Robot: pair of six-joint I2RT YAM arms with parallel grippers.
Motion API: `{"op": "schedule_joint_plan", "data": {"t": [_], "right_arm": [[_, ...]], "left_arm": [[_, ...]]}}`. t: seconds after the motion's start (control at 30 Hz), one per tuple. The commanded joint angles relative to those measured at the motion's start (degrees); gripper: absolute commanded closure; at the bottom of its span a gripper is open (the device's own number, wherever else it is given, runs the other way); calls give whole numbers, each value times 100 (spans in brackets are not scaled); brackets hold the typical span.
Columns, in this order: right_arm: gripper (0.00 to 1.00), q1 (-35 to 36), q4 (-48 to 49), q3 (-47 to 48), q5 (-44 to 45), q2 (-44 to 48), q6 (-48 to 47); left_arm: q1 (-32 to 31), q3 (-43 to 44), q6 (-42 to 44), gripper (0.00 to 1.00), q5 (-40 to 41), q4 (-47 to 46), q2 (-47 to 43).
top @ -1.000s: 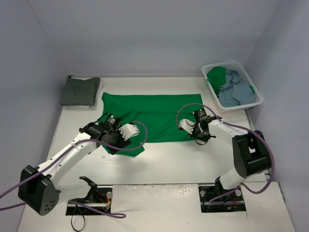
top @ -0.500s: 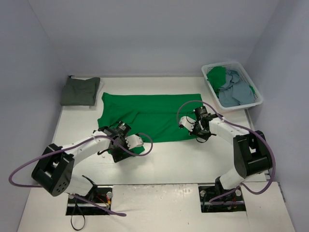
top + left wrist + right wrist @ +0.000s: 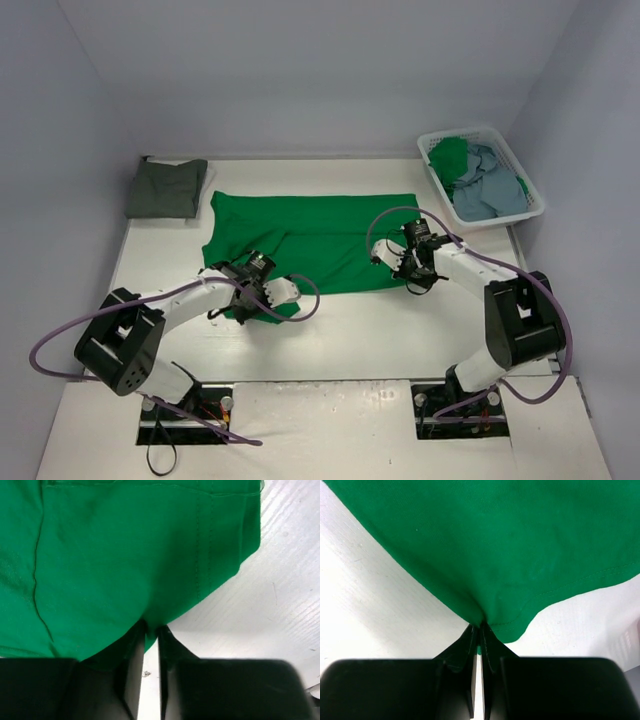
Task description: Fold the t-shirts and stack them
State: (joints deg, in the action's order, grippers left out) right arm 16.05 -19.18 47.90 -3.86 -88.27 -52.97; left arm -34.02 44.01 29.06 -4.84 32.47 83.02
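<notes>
The green shirt [image 3: 320,235] lies spread flat across the middle of the tabletop [image 3: 350,330], long side running left to right, so that its near hem faces the two arms. Both arms reach to that hem. The left hand [image 3: 151,627] is clenched on the near left corner, where the cloth puckers to a point between its fingertips. The right hand [image 3: 480,626] is clenched on the near right corner, with the fabric pulled into the same small peak. Holding both near corners at once looks like the start of a fold: lifted together, they could carry the near edge over toward the far edge without the cloth skewing. That fold has not been made.

The dark grey-olive shirt [image 3: 167,188] sits at the far left corner, already folded into a compact rectangle. I take it to be the base of the stack, set apart so the working area stays free. The basket [image 3: 522,168] stands at the far right, out of the way but near the right arm, and holds what is left to do.

By count there is one shirt spread out, one folded and one basket. The basket holds a light blue shirt [image 3: 490,190] and a second green piece [image 3: 450,157] — how many garments that makes I cannot tell.
</notes>
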Motion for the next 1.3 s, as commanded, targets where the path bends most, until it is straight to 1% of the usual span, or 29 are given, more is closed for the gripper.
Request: {"op": "schedule_joint_plan", "data": {"t": [0.0,0.03,0.07,0.27,0.33,0.53,0.7,0.87,1.0,1.03,1.27], "right_arm": [[100,-32,-174,237,69,328,24],[100,-32,-183,237,69,328,15],[100,-32,-183,237,61,328,15],[100,-59,-174,272,61,380,-29],[100,-59,-183,325,69,424,-29],[100,-59,-253,413,87,503,-117],[100,-111,-253,510,87,460,-222],[100,-313,-253,895,-1,197,-354],[100,-462,-218,1256,-124,-163,-372],[100,-480,-209,1327,-150,-225,-372],[100,-480,-156,1863,-177,-717,-346]], "left_arm": [[-26,99,-14,90,-96,-118,91],[-26,99,-32,96,-105,-83,74],[-34,99,-32,97,-96,-65,39],[-26,213,12,100,123,242,-506],[-17,266,38,100,141,347,-768],[-8,565,21,100,238,620,-1139],[27,766,21,100,282,612,-1262],[159,978,126,100,431,489,-1236],[501,1276,249,100,423,357,-1140],[684,1416,267,100,405,339,-1113],[1432,2119,372,100,-52,260,-718]]}}
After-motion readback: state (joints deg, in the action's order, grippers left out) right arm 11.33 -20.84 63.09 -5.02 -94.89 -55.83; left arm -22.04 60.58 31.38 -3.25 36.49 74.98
